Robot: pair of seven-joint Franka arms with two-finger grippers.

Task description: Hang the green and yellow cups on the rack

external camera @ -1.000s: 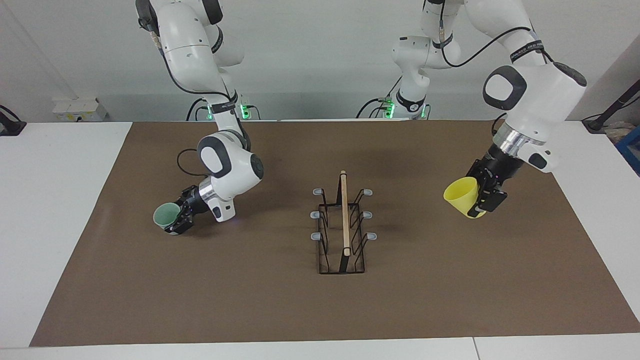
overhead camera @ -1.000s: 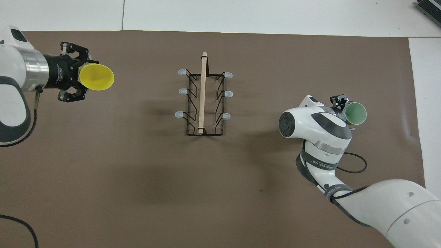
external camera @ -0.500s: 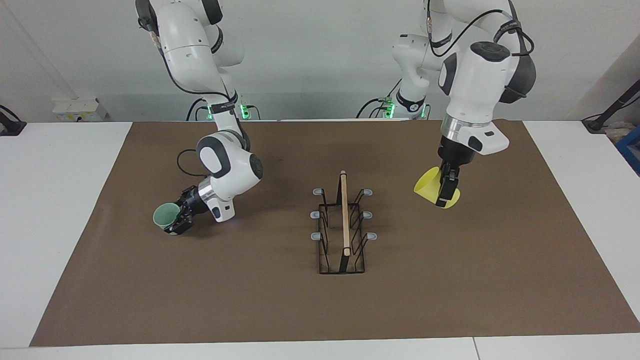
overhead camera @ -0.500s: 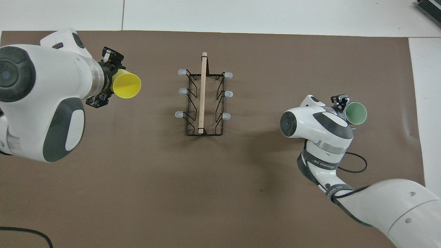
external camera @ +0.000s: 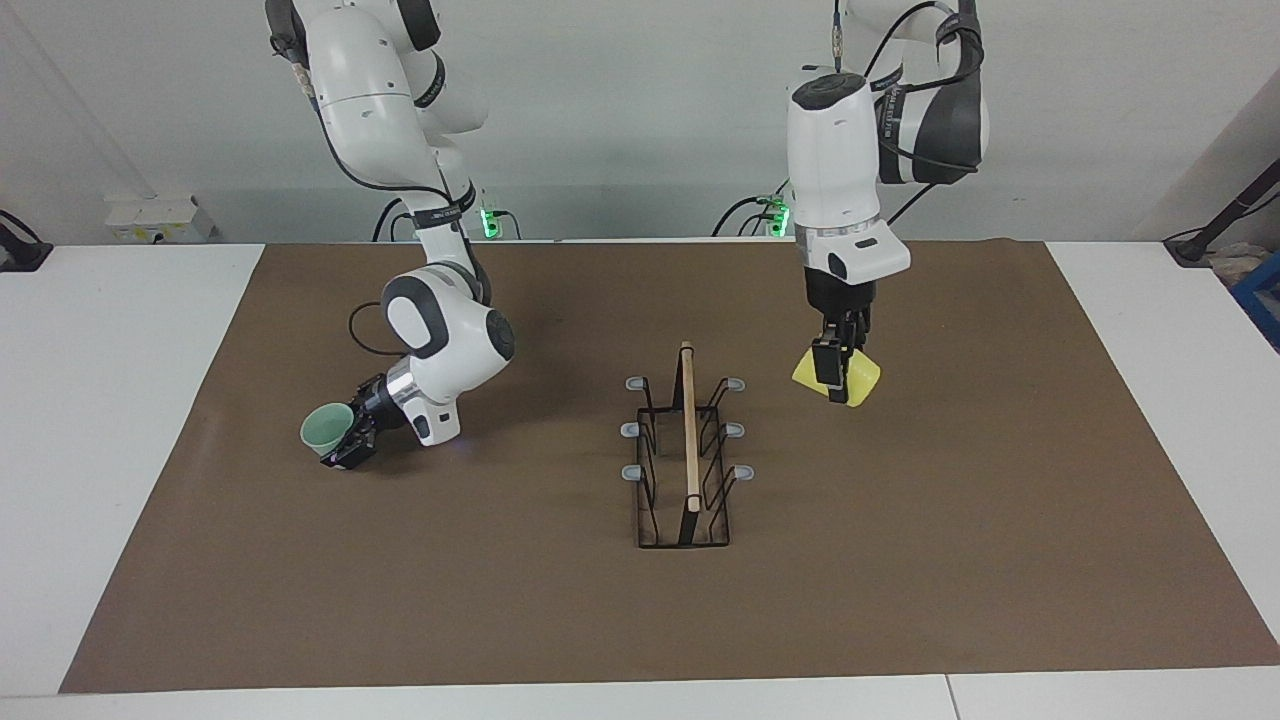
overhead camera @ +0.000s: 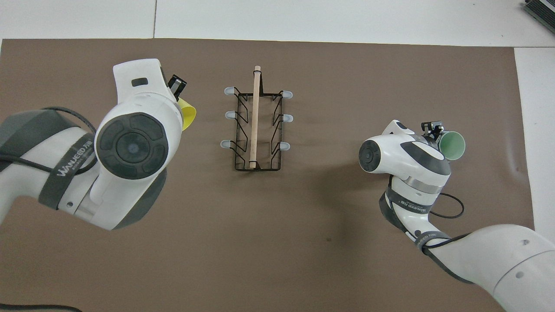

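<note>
The black wire rack [external camera: 688, 440] with a wooden top bar stands in the middle of the brown mat, nothing on its grey-tipped prongs [overhead camera: 256, 117]. My left gripper [external camera: 832, 382] points down at a slant, shut on the yellow cup [external camera: 858, 382], on its side, over the mat beside the rack on the left arm's side. From overhead only a sliver of the yellow cup [overhead camera: 189, 117] shows past the arm. Toward the right arm's end, my right gripper [external camera: 347, 445] is low and slanted, closing on the pale green cup [external camera: 322, 428], which is tipped on its side [overhead camera: 453, 146].
The brown mat [external camera: 900, 560] covers most of the white table [external camera: 110, 400]. A black cable loop [external camera: 362, 330] hangs by the right arm's wrist. A small white box [external camera: 160, 218] sits at the table's robot-side edge.
The left arm has swung the yellow cup in to the rack and turned it onto its side. The right gripper has begun to close on the green cup and shifted it slightly toward the table's end.
</note>
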